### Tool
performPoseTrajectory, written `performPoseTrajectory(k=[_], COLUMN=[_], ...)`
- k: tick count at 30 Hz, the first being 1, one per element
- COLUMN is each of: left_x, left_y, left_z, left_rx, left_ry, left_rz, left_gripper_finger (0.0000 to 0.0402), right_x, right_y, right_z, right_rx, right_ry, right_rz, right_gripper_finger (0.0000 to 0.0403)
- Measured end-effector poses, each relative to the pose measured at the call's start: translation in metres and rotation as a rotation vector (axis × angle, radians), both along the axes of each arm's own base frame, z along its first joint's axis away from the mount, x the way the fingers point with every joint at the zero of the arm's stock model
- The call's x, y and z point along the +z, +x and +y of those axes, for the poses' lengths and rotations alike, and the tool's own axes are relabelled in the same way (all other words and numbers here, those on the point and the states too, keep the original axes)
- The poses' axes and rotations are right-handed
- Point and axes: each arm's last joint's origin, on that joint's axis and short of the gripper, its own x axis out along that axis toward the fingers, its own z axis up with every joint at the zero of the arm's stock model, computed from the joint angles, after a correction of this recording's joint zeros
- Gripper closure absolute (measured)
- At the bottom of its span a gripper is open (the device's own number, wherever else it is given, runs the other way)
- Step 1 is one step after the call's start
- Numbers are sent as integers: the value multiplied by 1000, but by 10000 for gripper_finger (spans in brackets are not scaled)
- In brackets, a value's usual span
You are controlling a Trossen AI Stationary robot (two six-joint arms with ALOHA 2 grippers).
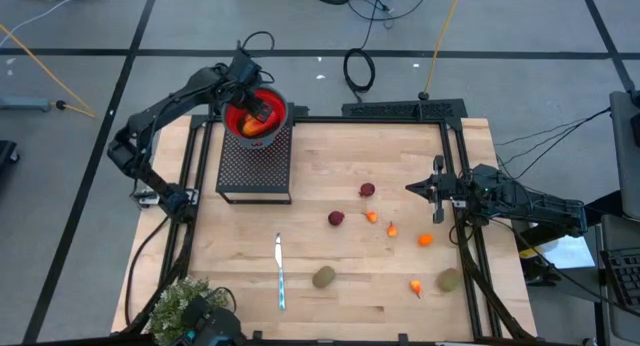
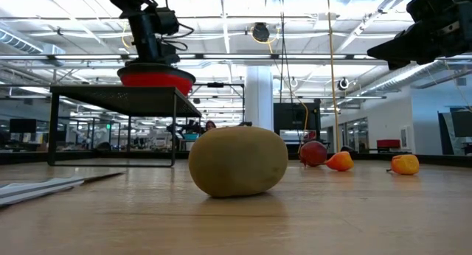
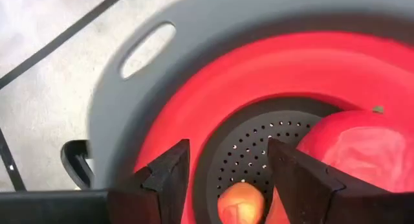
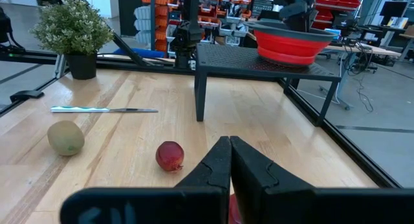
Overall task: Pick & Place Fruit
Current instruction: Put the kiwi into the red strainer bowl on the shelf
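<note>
1. Step in hand, by judgement: reaching for fruit in the red colander (image 1: 256,114) atop the black mesh stand (image 1: 254,164); elongated red-orange fruit (image 3: 362,146) and small orange bit (image 3: 240,199) lying inside.
2. Left pincer (image 3: 229,175) over the colander, fingers apart, gripping nothing.
3. Right pincer (image 4: 229,160) closed, empty, parked at the desk (image 1: 340,286) edge.
4. Remaining on desk: two dark red balls (image 1: 366,190), kiwis (image 1: 323,277), orange bits (image 1: 425,239).
5. Next: close on a piece, lift it clear.
</note>
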Motion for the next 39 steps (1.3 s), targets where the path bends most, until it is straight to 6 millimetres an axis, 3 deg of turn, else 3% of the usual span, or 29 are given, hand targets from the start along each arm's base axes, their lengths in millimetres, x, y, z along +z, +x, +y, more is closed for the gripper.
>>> performPoseTrajectory(k=[14, 29, 39], left_x=[53, 85, 97], left_y=[5, 53, 76], left_z=[-55, -111, -158], left_rx=[-85, -400, -576], left_ry=[120, 144, 147], left_rz=[-259, -650, -785], left_gripper_finger=[236, 305, 355], right_x=[0, 0, 0], right_y=[0, 0, 0], right_z=[0, 0, 0], right_rx=[0, 4, 4], right_ry=[0, 0, 0], right_rz=[0, 0, 0], right_gripper_finger=[403, 403, 403])
